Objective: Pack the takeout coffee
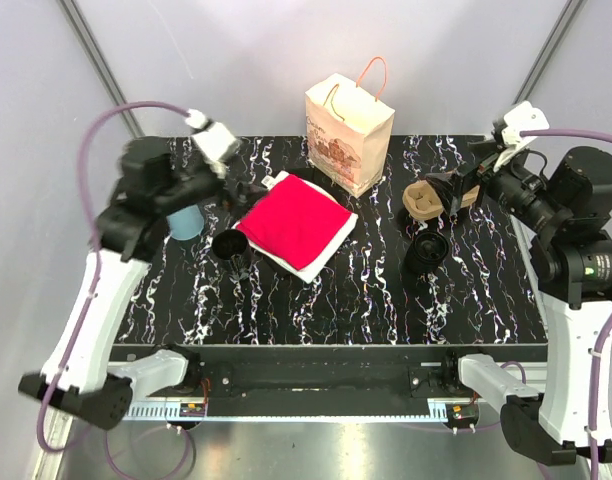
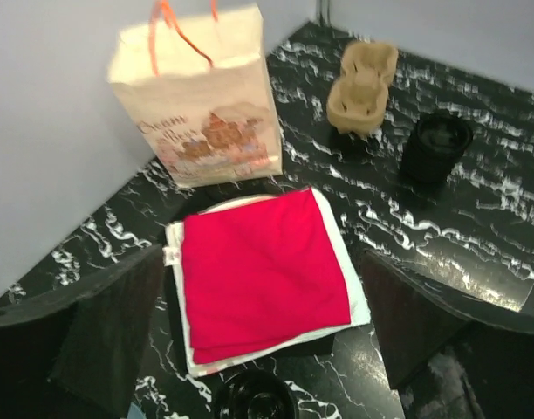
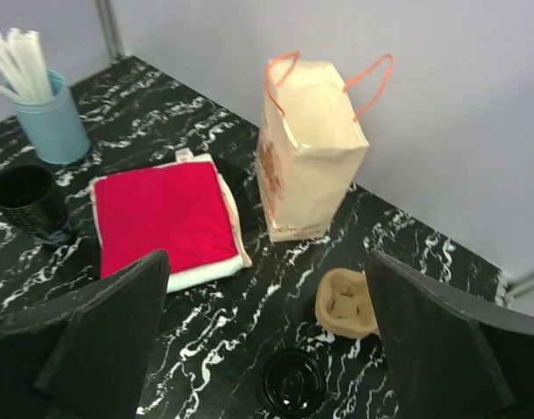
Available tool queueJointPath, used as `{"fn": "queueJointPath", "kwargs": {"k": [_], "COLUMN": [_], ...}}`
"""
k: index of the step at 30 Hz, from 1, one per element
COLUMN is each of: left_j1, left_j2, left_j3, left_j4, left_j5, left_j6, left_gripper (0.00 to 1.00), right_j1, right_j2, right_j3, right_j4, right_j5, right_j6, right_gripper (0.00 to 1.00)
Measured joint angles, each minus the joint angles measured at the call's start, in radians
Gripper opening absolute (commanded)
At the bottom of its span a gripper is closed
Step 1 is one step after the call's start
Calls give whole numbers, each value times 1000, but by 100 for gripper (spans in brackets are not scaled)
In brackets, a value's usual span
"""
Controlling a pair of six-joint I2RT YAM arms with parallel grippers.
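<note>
A paper bag (image 1: 348, 130) with orange handles stands open at the back centre. A brown cardboard cup carrier (image 1: 423, 198) lies to its right. A lidded black coffee cup (image 1: 426, 250) stands just in front of the carrier. A second black cup (image 1: 230, 245), without a lid, stands left of the red napkin stack (image 1: 294, 222). My left gripper (image 1: 254, 190) is open and empty, held above the stack's left edge (image 2: 267, 349). My right gripper (image 1: 451, 195) is open and empty, held above the carrier (image 3: 347, 303) and the lidded cup (image 3: 295, 384).
A blue cup (image 1: 186, 222) holding white straws stands at the far left, by the left arm. The napkin stack is red cloth over white, resting on a dark box. Grey walls close off the back and sides.
</note>
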Motion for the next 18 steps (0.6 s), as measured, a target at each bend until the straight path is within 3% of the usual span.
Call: {"fn": "queueJointPath", "kwargs": {"k": [6,18], "left_j1": [-229,-481], "left_j2": [169,530], "left_j3": [-46,-73], "left_j4": [-29,-53], "left_j5": [-153,-333], "left_j6": [86,129], "left_gripper": [99,99], "right_j1": [0,0], "right_j2": [-10,-71], "right_j3": [-77,-164], "right_j4": [11,27], "right_j5": [141,215], "right_j6": [-18,-27], "right_gripper": [100,100]}}
